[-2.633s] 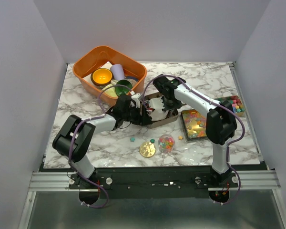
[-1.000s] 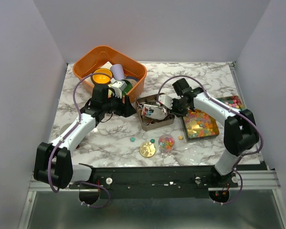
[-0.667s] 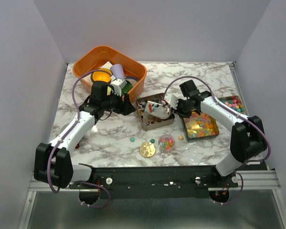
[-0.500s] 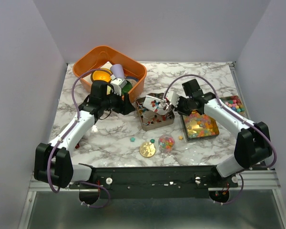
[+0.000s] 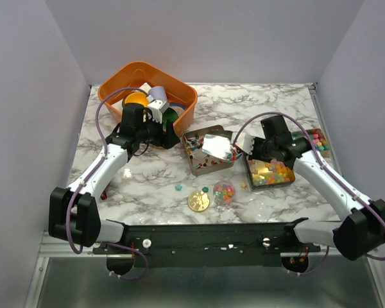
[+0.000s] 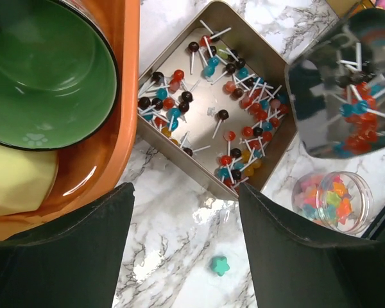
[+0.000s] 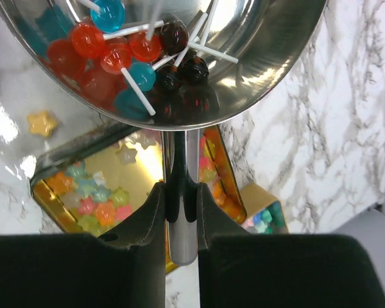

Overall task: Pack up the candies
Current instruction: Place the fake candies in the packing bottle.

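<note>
- Near edge: gold disc [image 5: 198,201] with a small clear jar [image 5: 224,192] just beside it. A few star sweets [image 5: 178,187] lie loose on the bare desk [image 5: 147,192], not yet packed.
- Right of centre: gold tin [image 5: 269,172], part full of star sweets, no lid on.
- Centre: silver tin [image 6: 208,93], lollipops [image 6: 244,122] scattered over its floor, room left.
- Right pincer [image 7: 181,199] is clamped tight on the handle of a metal scoop [image 5: 217,146]. The scoop carries more lollipops and hangs over the silver tin's right side.
- Left pincer [image 6: 185,192] is spread wide, holding nothing, between the silver tin and the orange basket [image 5: 173,80] at the far left corner.
- Judgement: about mid-task. Left to do: tip the scoop load, gather the strays.
</note>
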`<state>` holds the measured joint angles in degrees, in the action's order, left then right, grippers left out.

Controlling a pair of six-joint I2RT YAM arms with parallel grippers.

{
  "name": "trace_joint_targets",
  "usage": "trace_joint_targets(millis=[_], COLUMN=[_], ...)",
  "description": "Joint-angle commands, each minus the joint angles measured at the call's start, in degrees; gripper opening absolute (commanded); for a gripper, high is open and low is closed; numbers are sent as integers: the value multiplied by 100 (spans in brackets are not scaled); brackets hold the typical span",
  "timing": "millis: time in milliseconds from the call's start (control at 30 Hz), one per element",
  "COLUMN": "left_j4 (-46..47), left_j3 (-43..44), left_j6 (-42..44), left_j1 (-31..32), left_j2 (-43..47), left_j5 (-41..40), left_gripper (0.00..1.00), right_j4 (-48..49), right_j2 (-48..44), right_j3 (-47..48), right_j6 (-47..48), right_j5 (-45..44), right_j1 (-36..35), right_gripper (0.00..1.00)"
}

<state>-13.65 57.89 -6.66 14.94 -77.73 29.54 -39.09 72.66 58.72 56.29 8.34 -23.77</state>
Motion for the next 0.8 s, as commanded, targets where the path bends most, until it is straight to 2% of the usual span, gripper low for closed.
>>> trace_joint_targets(millis=[0, 333, 767], left_j4=[205, 504, 671], left_j3=[-128, -524, -770], left_j6=[156, -29, -81], left_j1=[-44, -175, -404], left_j2=[285, 627, 821], left_j5=[-264, -282, -300], left_gripper=[77, 77, 78], right_j4=[-669, -1127, -1224], right_j2=[-779, -1887, -1993], right_j3=[-281, -1160, -1196], right_j6=[899, 2165, 2860], right_j5=[-377, -1079, -1660], right_j1=[13, -5, -189], right_gripper=[1, 1, 1])
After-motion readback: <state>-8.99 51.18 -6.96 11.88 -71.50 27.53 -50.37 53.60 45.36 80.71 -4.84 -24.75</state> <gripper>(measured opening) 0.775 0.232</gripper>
